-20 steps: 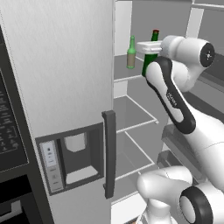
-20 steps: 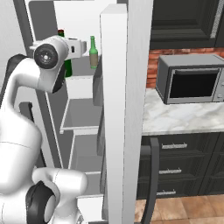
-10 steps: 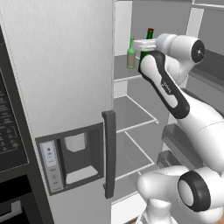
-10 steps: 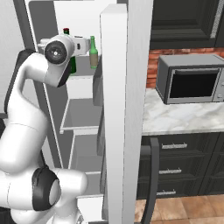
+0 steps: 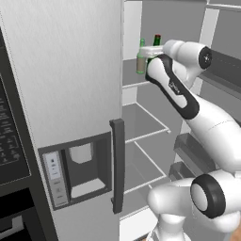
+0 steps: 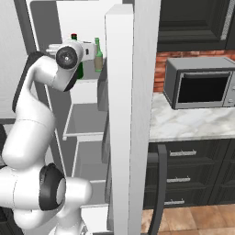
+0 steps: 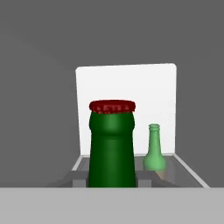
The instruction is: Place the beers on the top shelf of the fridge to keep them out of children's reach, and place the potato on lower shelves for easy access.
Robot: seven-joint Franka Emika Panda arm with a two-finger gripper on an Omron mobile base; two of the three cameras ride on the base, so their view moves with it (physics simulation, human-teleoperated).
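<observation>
The claw [image 5: 151, 52] is clamped on the dark green red-capped glass bottle [image 7: 112, 144]; its body is hidden behind the arm. The paler olive-green bottle [image 5: 140, 59] stands beside it on the pale-grey top shelf [image 5: 134, 84].

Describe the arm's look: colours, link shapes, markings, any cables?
The arm has glossy white, rounded tubular links. Its joints carry dark grey to black bands, and a round dark end cap ringed in grey sits on the wrist, a pale one ringed in black on a lower joint. A black panel on one white upper link bears small white lettering, too small to read. No loose cables show. The fingers cannot be made out.
</observation>
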